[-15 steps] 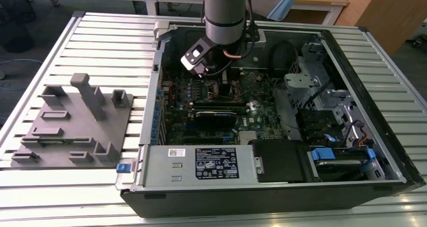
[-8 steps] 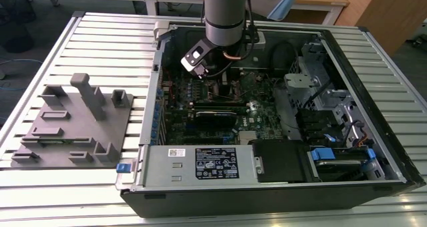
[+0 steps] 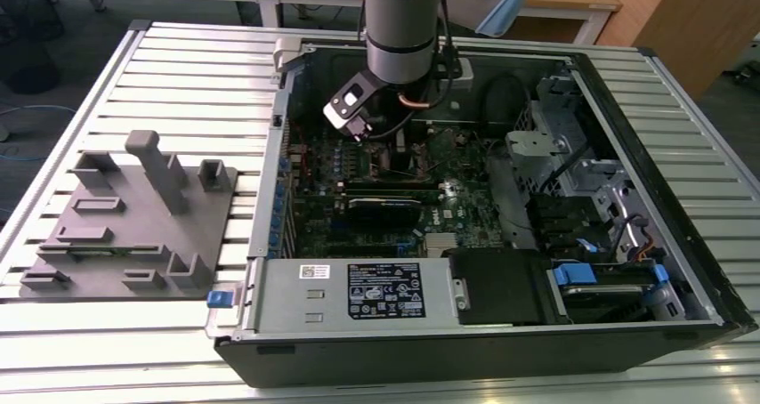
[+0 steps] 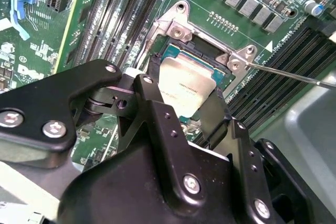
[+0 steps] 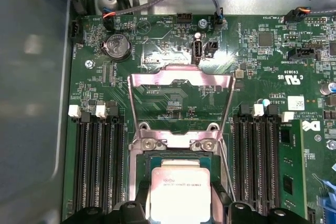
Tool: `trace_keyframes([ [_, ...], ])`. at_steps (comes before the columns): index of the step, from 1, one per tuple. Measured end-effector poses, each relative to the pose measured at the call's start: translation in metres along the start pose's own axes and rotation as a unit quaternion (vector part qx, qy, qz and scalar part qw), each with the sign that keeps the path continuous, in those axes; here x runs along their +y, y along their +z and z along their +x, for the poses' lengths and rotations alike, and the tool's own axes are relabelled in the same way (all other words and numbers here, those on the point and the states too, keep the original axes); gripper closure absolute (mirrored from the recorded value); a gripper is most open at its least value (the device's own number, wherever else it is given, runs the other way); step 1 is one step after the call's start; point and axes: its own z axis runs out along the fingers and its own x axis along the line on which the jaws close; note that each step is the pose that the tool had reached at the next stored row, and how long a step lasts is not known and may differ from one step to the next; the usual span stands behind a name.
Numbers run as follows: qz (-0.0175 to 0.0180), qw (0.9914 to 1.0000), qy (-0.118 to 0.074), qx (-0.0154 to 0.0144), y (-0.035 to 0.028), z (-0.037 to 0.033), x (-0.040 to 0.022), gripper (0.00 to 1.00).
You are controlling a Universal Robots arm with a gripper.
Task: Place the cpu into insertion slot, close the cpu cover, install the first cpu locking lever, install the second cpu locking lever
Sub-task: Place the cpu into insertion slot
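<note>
The cpu [image 5: 181, 192] sits at the insertion slot [image 4: 205, 50] midway across the green circuit board [image 5: 262, 77], clamped on two opposite edges by the gripper [image 4: 184, 98], apparently to keep it level, with the cpu cover [image 5: 181, 80] swung back clear, while the black fingers [image 4: 152, 108] hide whether it is fully seated.

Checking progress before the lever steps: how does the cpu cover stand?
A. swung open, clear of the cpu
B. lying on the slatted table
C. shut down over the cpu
A: in the first wrist view the cpu cover is swung back clear of the cpu, whose metal top lies bare.
</note>
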Motion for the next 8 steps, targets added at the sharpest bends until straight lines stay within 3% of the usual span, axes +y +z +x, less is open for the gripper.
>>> trace_keyframes([
  [8,0.0,1.0,0.003,-0.0003,0.0012,0.0,-0.0001,0.46],
])
